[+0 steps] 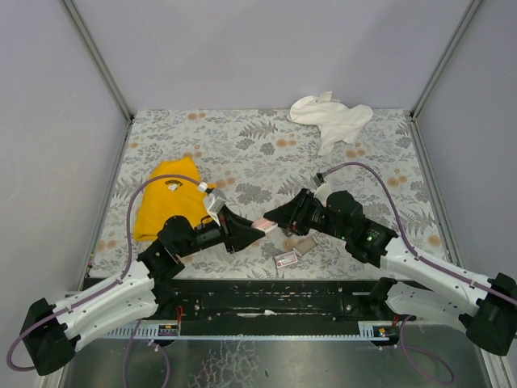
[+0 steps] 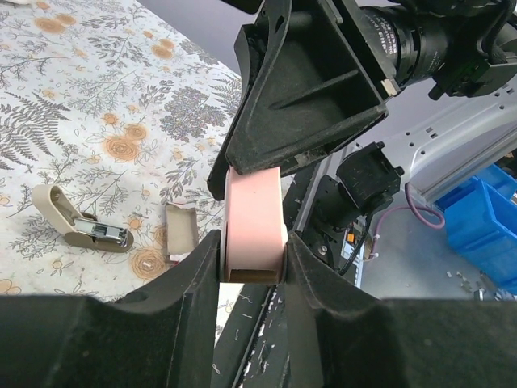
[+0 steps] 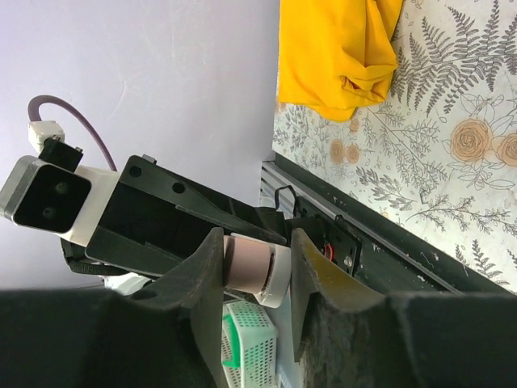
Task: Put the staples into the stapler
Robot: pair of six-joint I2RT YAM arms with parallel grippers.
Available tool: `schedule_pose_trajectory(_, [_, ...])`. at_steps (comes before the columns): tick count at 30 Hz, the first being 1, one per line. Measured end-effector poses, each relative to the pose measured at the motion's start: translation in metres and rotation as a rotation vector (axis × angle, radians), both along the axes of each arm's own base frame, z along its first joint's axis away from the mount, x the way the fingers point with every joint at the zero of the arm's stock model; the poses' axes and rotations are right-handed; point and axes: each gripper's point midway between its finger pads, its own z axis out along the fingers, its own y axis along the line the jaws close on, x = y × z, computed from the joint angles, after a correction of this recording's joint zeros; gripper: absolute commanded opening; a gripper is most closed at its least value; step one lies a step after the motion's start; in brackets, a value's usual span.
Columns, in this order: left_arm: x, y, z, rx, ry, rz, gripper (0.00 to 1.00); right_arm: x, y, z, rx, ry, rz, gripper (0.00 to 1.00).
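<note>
The pink and white block hangs above the near middle of the table, gripped from both ends. My left gripper is shut on its pink body; in the left wrist view the gripper clamps its lower end. My right gripper closes on the other end, where a white part sticks out of the pink shell; in the right wrist view the gripper holds it between both fingers. The red-edged white staples box and its grey-brown tray lie just below; the tray looks empty.
A pale beige block with a metal insert lies on the table left of the tray. A yellow cloth lies at the left and a white cloth at the far right. The black front rail runs close beneath the grippers.
</note>
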Motion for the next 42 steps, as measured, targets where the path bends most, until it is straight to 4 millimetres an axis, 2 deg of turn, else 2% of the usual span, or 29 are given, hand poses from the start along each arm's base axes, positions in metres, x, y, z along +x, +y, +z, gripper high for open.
schedule_pose_trajectory(1, [0.0, 0.0, -0.001, 0.003, -0.003, 0.001, 0.0, 0.001, 0.0, 0.0, 0.0, -0.001, -0.004, 0.02])
schedule_pose_trajectory(2, [0.001, 0.0, -0.001, 0.006, -0.004, 0.002, 0.0, 0.001, -0.001, -0.001, 0.0, -0.004, -0.007, 0.14])
schedule_pose_trajectory(4, [0.002, -0.001, -0.003, 0.012, -0.003, 0.007, 0.0, 0.002, -0.002, -0.003, -0.013, -0.018, -0.013, 0.59])
schedule_pose_trajectory(5, [0.003, -0.001, -0.005, 0.016, -0.001, 0.011, 0.0, 0.004, -0.003, -0.005, -0.027, -0.03, -0.02, 0.76])
schedule_pose_trajectory(6, [0.005, -0.002, -0.007, 0.019, 0.002, 0.021, 0.0, 0.005, -0.005, -0.007, -0.049, -0.044, -0.022, 0.87])
schedule_pose_trajectory(8, [0.013, 0.0, -0.016, 0.037, 0.021, 0.066, 0.0, 0.007, -0.01, -0.013, -0.11, -0.084, -0.034, 0.97])
schedule_pose_trajectory(12, [0.035, 0.007, -0.038, 0.067, 0.045, 0.188, 0.0, 0.016, -0.037, -0.034, -0.295, -0.167, -0.091, 0.99])
schedule_pose_trajectory(19, [0.08, 0.018, -0.095, 0.189, 0.075, 0.412, 0.0, 0.02, -0.087, -0.064, -0.568, -0.226, -0.166, 0.99])
schedule_pose_trajectory(25, [0.108, 0.029, -0.133, 0.286, 0.076, 0.55, 0.0, 0.019, -0.11, -0.09, -0.703, -0.259, -0.162, 0.97])
schedule_pose_trajectory(27, [0.114, 0.03, -0.147, 0.322, 0.081, 0.571, 0.0, 0.018, -0.115, -0.106, -0.754, -0.258, -0.145, 0.94])
schedule_pose_trajectory(31, [0.121, 0.03, -0.17, 0.387, 0.092, 0.587, 0.0, 0.015, -0.121, -0.15, -0.884, -0.223, -0.081, 0.85])
schedule_pose_trajectory(35, [0.128, 0.032, -0.184, 0.43, 0.09, 0.594, 0.0, 0.015, -0.125, -0.186, -0.971, -0.213, -0.022, 0.78])
schedule_pose_trajectory(38, [0.135, 0.034, -0.192, 0.453, 0.092, 0.604, 0.0, 0.018, -0.122, -0.202, -1.015, -0.235, 0.023, 0.74])
schedule_pose_trajectory(42, [0.14, 0.035, -0.206, 0.486, 0.105, 0.598, 0.1, 0.028, -0.109, -0.211, -1.04, -0.294, 0.084, 0.7])
